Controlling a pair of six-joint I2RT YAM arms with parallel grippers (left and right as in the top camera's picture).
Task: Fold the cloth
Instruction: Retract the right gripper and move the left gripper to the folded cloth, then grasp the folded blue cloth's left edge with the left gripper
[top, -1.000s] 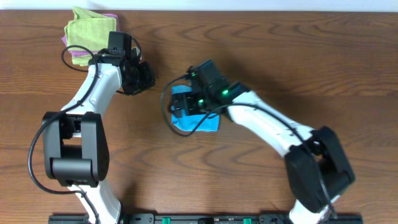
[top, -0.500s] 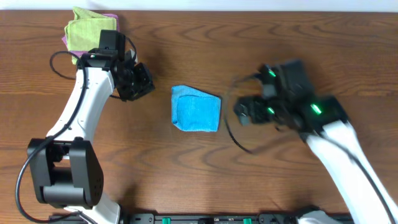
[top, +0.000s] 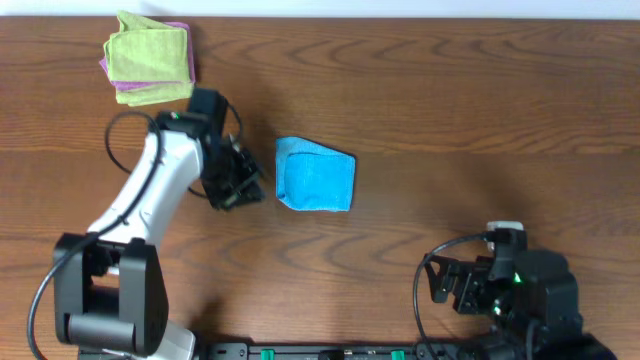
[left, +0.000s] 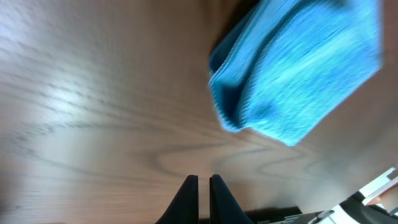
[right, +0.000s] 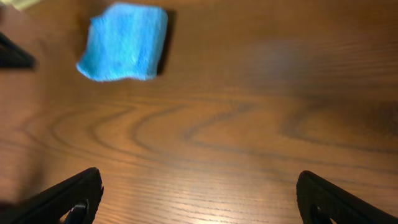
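The right claw (top: 445, 285) has pulled all the way back. A second ago it was down on the cloth (top: 315, 175), half a second ago it was swinging off to the right, and now it sits by its own base at the near edge of the worktop (top: 450, 100). Its wrist view shows the fingers spread wide with nothing between them, and the cloth small and far off at the top left.

The left claw (top: 235, 185) has gone the other way. It was up near the lime-green cloth (top: 150, 55) and has moved to just beside the blue cloth's left edge, apart from it as far as I can see. From its wrist camera the two fingertips are pinched nearly together and hold nothing, with the cloth's doubled corner just ahead of them.

The cloth has not budged in the last half second. It lies free near the middle of the worktop as a compact, roughly square packet with a layered fold showing along one side. The lime-green cloth and the purple cloth (top: 125, 92) under it sit stacked at the far left corner, well away.

To my eye the fold is made and let go, and the right arm is finished. Whether the left claw means to tidy an edge or is only passing, I can't say.
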